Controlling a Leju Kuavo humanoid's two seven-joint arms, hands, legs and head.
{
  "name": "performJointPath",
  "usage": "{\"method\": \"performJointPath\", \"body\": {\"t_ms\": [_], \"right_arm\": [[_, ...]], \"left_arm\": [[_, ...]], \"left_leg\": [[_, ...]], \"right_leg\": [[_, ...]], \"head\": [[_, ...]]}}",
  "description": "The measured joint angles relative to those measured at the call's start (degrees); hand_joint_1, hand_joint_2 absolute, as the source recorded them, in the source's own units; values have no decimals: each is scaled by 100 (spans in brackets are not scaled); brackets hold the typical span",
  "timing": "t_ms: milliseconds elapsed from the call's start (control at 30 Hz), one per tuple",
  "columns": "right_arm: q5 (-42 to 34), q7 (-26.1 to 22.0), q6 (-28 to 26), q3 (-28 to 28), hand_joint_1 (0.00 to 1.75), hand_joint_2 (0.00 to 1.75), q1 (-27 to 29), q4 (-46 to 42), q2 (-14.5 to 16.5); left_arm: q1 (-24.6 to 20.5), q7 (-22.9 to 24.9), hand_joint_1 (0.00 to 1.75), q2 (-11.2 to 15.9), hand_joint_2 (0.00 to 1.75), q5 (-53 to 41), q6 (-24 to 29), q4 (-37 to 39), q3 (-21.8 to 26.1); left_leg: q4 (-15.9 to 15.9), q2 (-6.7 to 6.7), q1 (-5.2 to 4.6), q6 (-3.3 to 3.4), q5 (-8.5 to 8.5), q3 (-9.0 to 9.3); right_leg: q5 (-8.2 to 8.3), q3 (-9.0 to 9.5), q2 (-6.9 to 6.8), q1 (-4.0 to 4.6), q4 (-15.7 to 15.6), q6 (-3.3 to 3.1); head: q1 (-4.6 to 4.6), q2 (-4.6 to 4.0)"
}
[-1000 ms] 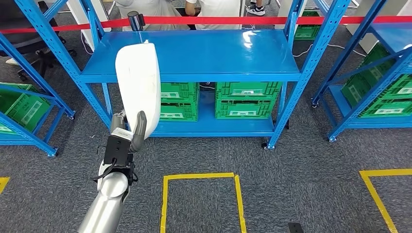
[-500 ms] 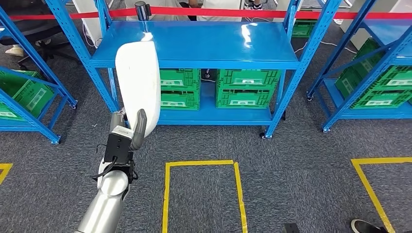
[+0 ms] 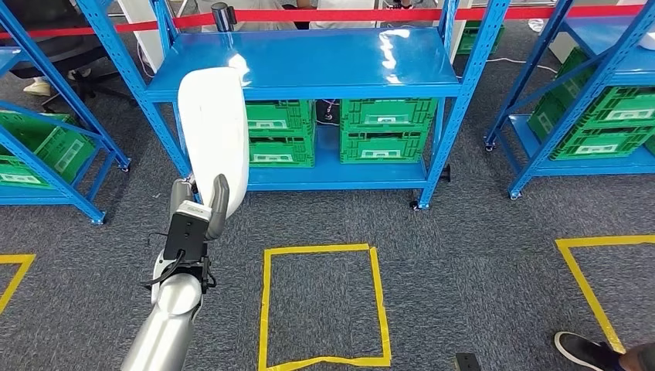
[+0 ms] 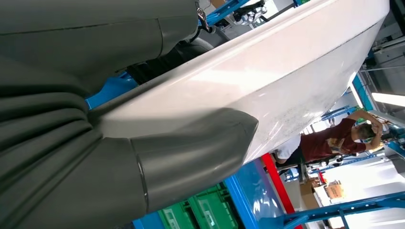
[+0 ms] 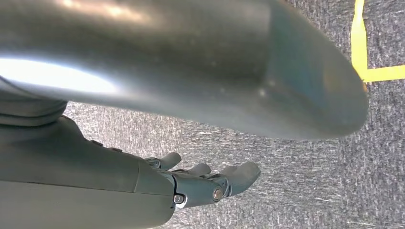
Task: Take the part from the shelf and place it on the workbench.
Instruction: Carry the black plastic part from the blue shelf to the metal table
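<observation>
My left hand [image 3: 202, 207] holds a long white curved part [image 3: 214, 131] upright in front of me, its thumb [image 3: 218, 202] lying across the part's lower end. Close up in the left wrist view, the thick grey thumb [image 4: 191, 157] presses against the glossy white part [image 4: 286, 81]. Beyond the part stands the blue shelf [image 3: 309, 58], whose top board is bare. My right hand [image 5: 210, 183] hangs over the grey carpet with its fingers loosely apart and nothing in them.
Green crates [image 3: 386, 127] sit on the shelf's lower board. More blue racks with green crates stand at left [image 3: 46, 147] and right [image 3: 602, 116]. Yellow tape squares [image 3: 324, 305] mark the carpet. A red barrier tape [image 3: 371, 14] runs behind the shelf. A person's shoe [image 3: 587, 352] is at bottom right.
The whole scene has shifted up and slightly left in the head view, so the camera has moved back from the shelf. The left hand still holds the white part. A shoe has come into view.
</observation>
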Motion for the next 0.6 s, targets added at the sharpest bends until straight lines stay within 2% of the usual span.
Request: {"method": "performJointPath", "body": {"t_ms": [33, 67, 100, 200, 233, 300, 433, 500, 600], "right_arm": [[1, 1, 1, -2, 0, 0, -2, 0, 1], [2, 2, 1, -3, 0, 0, -3, 0, 1], [2, 2, 1, -5, 0, 0, -4, 0, 0], [3, 4, 2, -10, 0, 0, -3, 0, 0], [3, 5, 2, -11, 0, 0, -3, 0, 1], [3, 8, 4, -13, 0, 0, -3, 0, 3], [-1, -7, 137, -17, 0, 0, -3, 0, 3], [36, -41, 221, -17, 0, 0, -2, 0, 4], [109, -110, 291, -17, 0, 0, -2, 0, 13]], "left_arm": [[-1, -1, 175, 1, 175, -1, 2, -5, -1], [-3, -1, 175, 2, 175, -1, 4, -9, -1], [-2, -1, 175, 3, 175, -2, 4, -11, -1], [0, -1, 175, 7, 175, -2, 6, -16, 0], [0, -1, 175, 6, 175, -2, 7, -17, 0], [0, -1, 175, 7, 175, -2, 6, -17, 0], [17, 16, 175, 10, 175, -2, 23, -30, 0], [43, 44, 175, 16, 175, -2, 39, -57, 0], [92, 102, 175, 32, 175, -34, 94, -124, 0]], "left_leg": [[-346, -4, -10, 32, 48, 229], [-574, -8, -19, 67, 49, 362], [-646, -12, -26, 94, 32, 389], [-661, -16, -37, 146, 61, 338], [-653, -16, -46, 166, 71, 322], [-636, -14, -58, 199, 92, 285], [-593, -14, -81, 239, 112, 221], [-569, -15, -96, 255, 117, 194], [-565, -27, -103, 292, 137, 148]], "right_leg": [[20, -13, 2, 3, 10, 28], [38, -26, 2, 7, 19, 58], [36, -41, 3, 17, 26, 59], [51, -73, 5, 31, 30, -35], [83, -81, 5, 25, 21, -24], [136, -98, 7, 13, 2, 60], [203, -130, 8, -3, -29, 170], [225, -144, 7, -19, -35, 216], [247, -154, -9, -38, -41, 252]], "head": [[3, 0], [-2, 0], [-3, 0], [-1, 0], [0, 0], [2, -1], [0, 0], [-2, 0], [-2, 0]]}}
